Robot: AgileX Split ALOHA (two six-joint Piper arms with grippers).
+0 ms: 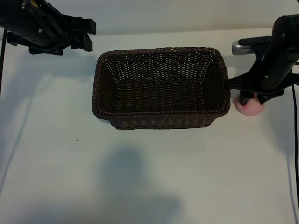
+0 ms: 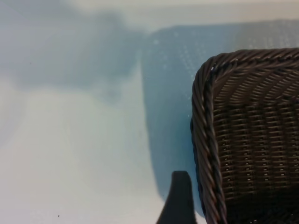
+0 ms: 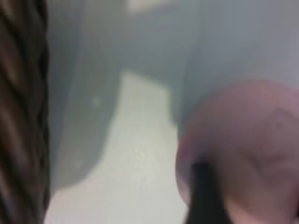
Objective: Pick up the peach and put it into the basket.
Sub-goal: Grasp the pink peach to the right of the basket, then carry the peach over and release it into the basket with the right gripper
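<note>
I had the right gripper (image 1: 249,99) down over the peach (image 1: 251,108), which sat on the table (image 1: 149,168) just beside the basket's (image 1: 161,87) right end, outside it. The fingers straddled the fruit, but I could not tell whether they had clamped it or merely bracketed it; in the right wrist view one dark finger (image 3: 205,196) crossed the front of the pale-pink ball, very close. I judged the peach light, round and smooth, so likely to roll or squirt out if pinched off-centre, and probably a little soft, so only moderate pressure seemed wise. The best hold looked to be across its widest middle, fingers on opposite sides. The basket's stiff braided rim stood near enough to catch a finger on lifting. The left gripper (image 1: 79,35) hung spread and idle at the far left.
</note>
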